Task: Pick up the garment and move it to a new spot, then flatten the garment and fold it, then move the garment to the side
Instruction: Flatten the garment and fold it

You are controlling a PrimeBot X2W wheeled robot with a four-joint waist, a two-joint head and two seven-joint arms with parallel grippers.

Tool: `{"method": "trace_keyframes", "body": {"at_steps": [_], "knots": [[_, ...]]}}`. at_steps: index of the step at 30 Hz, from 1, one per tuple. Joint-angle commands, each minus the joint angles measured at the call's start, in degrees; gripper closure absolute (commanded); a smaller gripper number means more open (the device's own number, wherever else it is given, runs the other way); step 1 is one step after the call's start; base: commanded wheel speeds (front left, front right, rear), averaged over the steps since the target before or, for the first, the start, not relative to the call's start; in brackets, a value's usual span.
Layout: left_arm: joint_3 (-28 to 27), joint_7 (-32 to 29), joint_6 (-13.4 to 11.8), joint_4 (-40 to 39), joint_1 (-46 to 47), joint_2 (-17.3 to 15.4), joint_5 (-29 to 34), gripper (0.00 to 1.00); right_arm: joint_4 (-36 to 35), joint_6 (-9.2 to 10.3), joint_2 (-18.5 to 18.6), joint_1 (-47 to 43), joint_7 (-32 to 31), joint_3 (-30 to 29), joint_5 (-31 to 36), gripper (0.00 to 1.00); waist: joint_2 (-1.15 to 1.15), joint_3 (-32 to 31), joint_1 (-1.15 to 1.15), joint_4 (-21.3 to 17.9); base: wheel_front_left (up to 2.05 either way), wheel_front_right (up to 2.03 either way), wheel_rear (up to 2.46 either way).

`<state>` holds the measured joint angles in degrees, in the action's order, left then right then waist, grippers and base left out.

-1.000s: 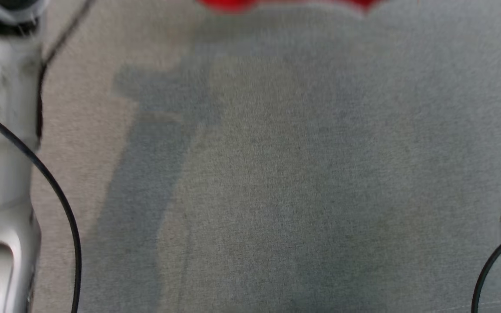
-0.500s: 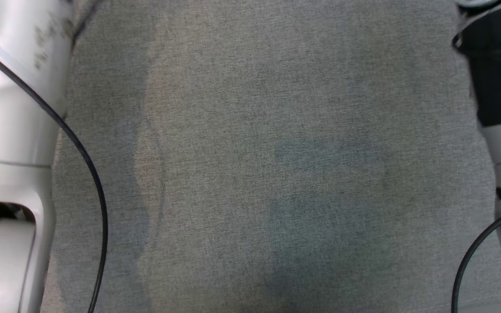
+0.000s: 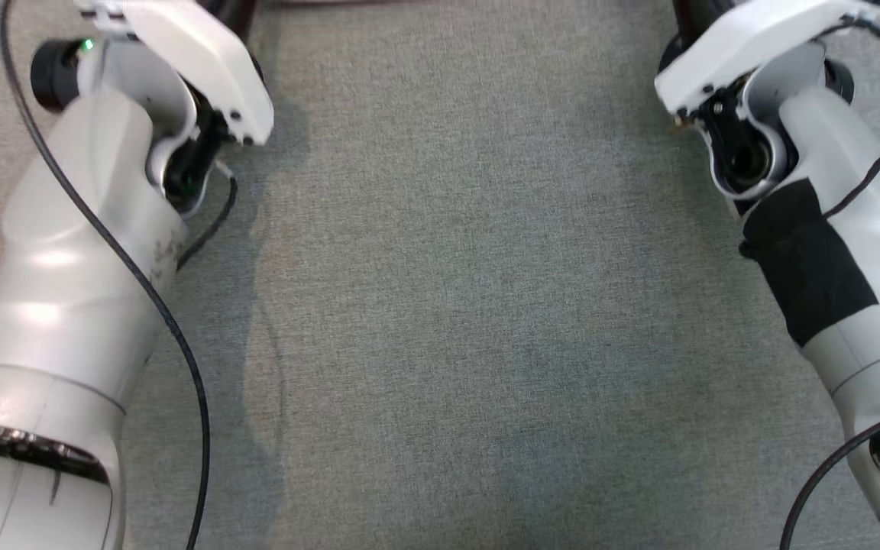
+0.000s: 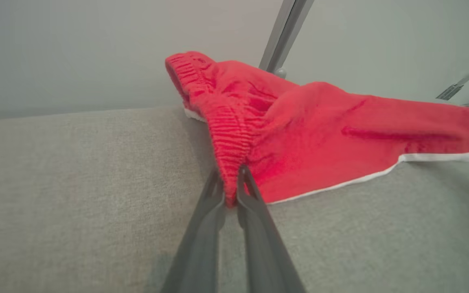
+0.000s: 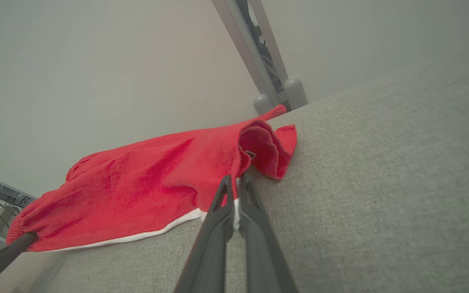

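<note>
Pinches the ribbed elastic band of the red garment in the left gripper, fingers closed tight on the cloth. Clamps the garment's white-trimmed edge in the right gripper likewise, fingers pressed together on it. Holds the garment spread between the two, resting on the far side of the grey fabric worktop, close to its back edge. Leaves a wide bare stretch of grey weave nearer the robot, between the left forearm and the right forearm in the head view. Behind the back edge: a slanted grey metal post with two rounded caps at its foot, then a plain pale wall. At the lower left of the right wrist view, past the worktop: shelving with cables, blurred.
</note>
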<state>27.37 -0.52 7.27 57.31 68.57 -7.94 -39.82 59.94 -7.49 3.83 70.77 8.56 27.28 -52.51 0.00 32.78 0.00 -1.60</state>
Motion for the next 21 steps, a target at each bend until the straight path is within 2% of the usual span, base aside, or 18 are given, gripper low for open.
{"method": "trace_keyframes", "body": {"at_steps": [1, 3, 9, 21], "knots": [[1.15, -0.27, 0.24, 0.21, -1.12, -0.63, -0.02, 1.0, 0.73, 0.0, 0.55, -1.15, -0.61, 0.66, -0.13, 1.0, 0.0, -1.54, 0.0, 0.53, 0.0, 0.0, 0.0], [5.16, 0.26, 0.17, 0.29, -3.5, -2.17, 1.41, 1.0, 2.51, 0.0, 1.21, -2.77, -2.57, 2.54, -0.46, 1.0, 0.0, -3.4, 0.0, 0.67, 0.0, 0.0, 0.0], [11.52, 1.44, 0.18, 1.59, -8.85, -3.08, 2.43, 1.0, 5.4, 0.01, 2.21, -7.31, -5.86, 5.75, -1.27, 1.0, 0.0, -8.71, 0.0, 0.74, 0.0, 0.0, 0.0], [18.01, 1.11, 0.19, 2.8, -16.94, -3.0, -0.88, 1.0, 4.07, 0.01, 5.9, -16.04, -13.34, 10.09, -5.44, 1.0, 0.0, -17.57, 0.0, 0.23, 0.0, 0.0, 0.0]]}}
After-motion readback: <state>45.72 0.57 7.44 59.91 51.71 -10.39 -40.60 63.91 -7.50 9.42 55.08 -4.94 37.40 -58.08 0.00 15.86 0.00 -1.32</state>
